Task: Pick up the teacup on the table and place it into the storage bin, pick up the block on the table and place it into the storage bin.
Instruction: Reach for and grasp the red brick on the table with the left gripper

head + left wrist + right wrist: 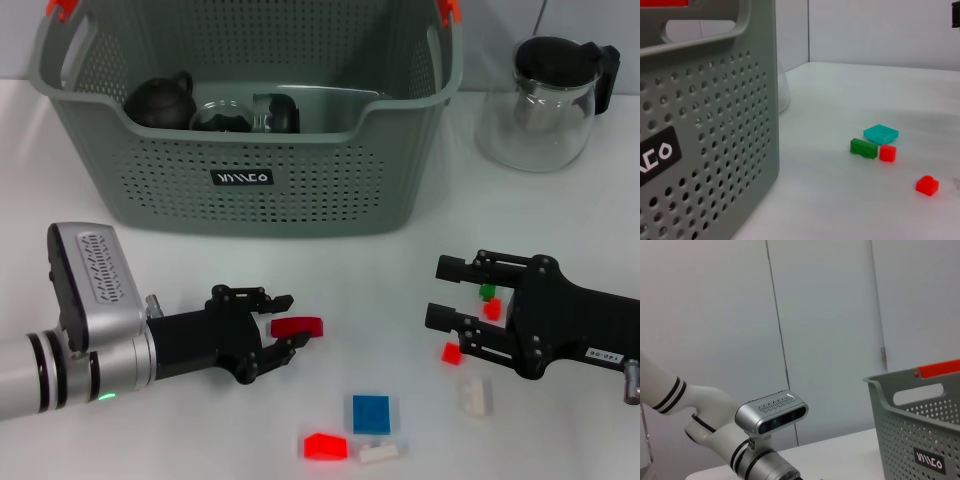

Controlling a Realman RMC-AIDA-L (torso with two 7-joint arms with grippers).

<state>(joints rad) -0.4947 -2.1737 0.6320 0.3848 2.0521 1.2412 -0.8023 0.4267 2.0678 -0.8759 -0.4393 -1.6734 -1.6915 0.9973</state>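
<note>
Left pincer is about to grip a red block, bin is next

The red block [298,326] lies loose between the open fingers of the left pincer [287,325], resting on the bench [180,250] in front of the bin [250,190], so I'd guess it's not yet grasped and needs a lift over the front wall before release. The bin already has dark teaware inside, including what looks like a small black teapot [160,100], so the cup part seems done, though I can't pick out the cup for sure. Right pincer [450,295] hangs well above the bench with its fingers spread wide around nothing, parked over loose bricks: a green one [487,291], small red ones, a blue plate [371,413]. A glass pot [545,100] stands off to the bin's right, out of the way.
</note>
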